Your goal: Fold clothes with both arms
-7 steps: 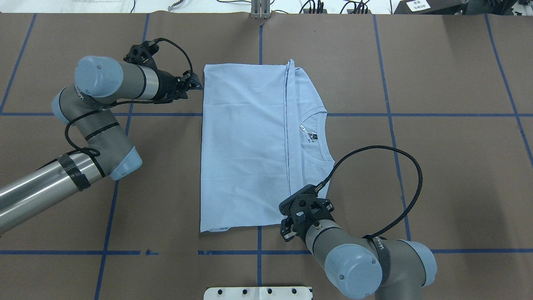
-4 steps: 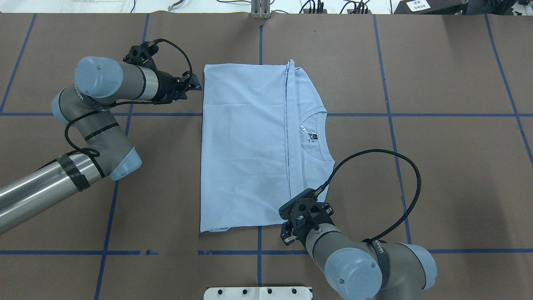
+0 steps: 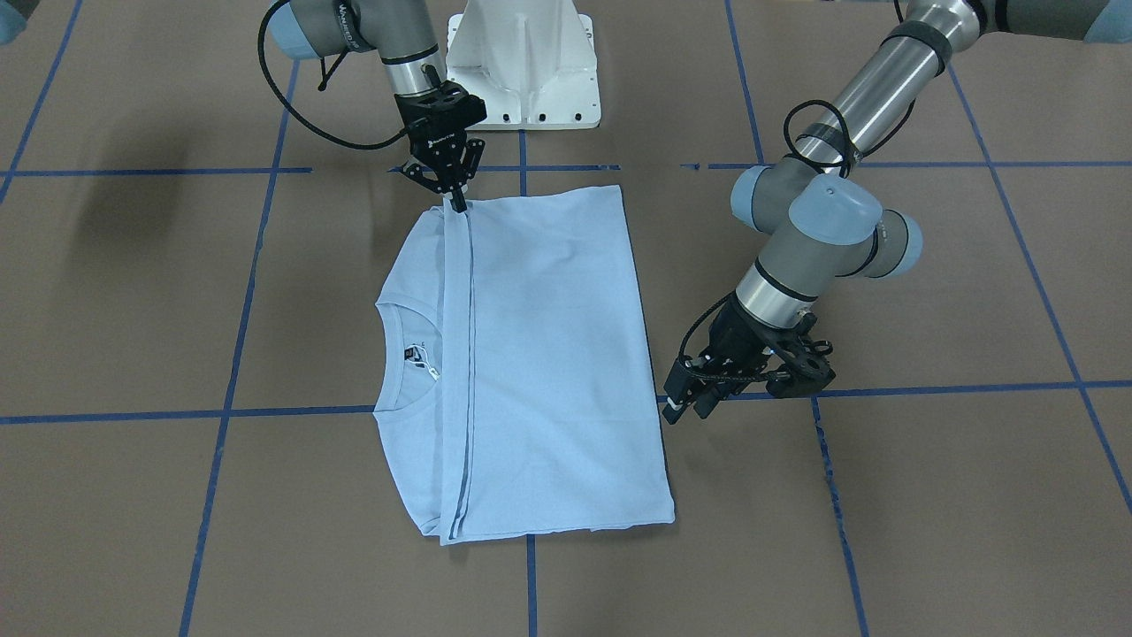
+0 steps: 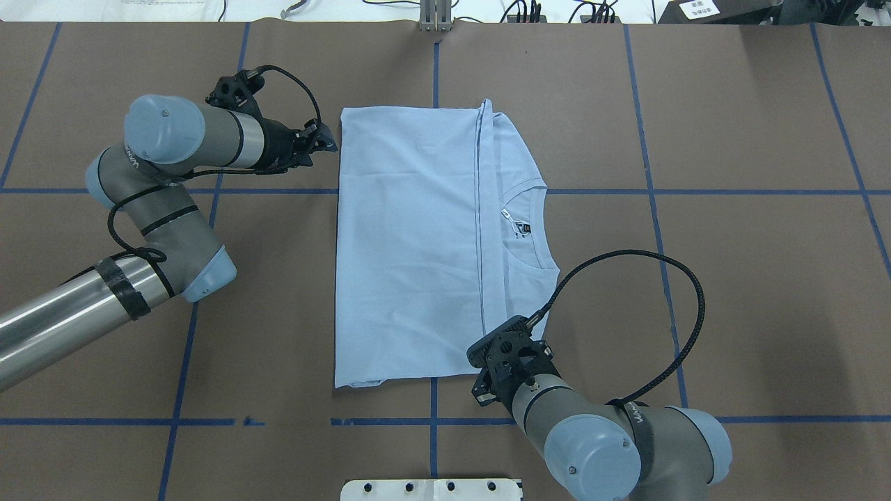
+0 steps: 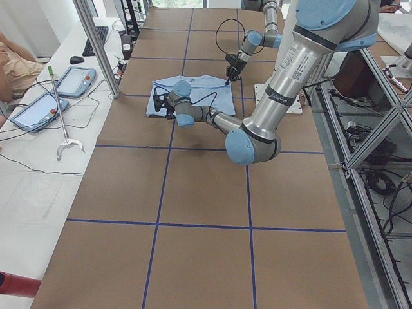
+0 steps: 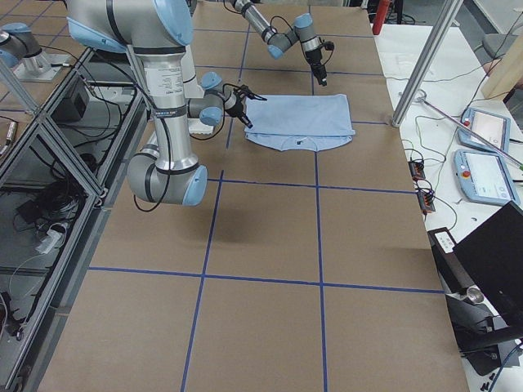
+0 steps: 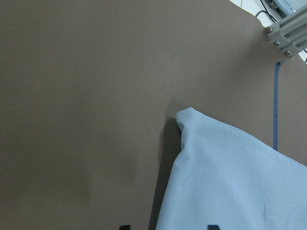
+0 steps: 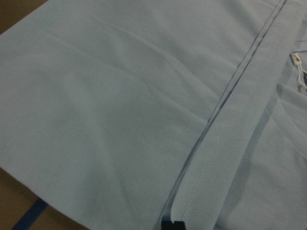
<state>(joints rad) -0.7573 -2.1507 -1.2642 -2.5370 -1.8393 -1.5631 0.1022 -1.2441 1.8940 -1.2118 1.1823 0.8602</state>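
The light blue T-shirt point(image 4: 411, 243) lies flat, folded into a rectangle, with its collar and dark neck label point(image 4: 523, 228) showing on the right. My left gripper point(image 4: 328, 142) hovers just off the shirt's far left corner. Its jaws are open in the left wrist view, with the corner point(image 7: 192, 117) ahead of them. My right gripper point(image 3: 457, 203) points down at the near end of the folded hem point(image 8: 225, 129), its fingers pinched together on the fabric. In the overhead view the wrist hides those fingertips.
Brown table cover with blue tape lines point(image 4: 431, 421). The white pedestal base point(image 3: 522, 62) stands at the robot's edge. A metal post point(image 4: 435, 17) and cables sit at the far edge. Tablets point(image 5: 74, 80) and a person's arm point(image 5: 13, 64) are on the side bench.
My right wrist has shifted slightly toward the robot's edge of the table. The left gripper is still just off the shirt's corner. The shirt lies as before.
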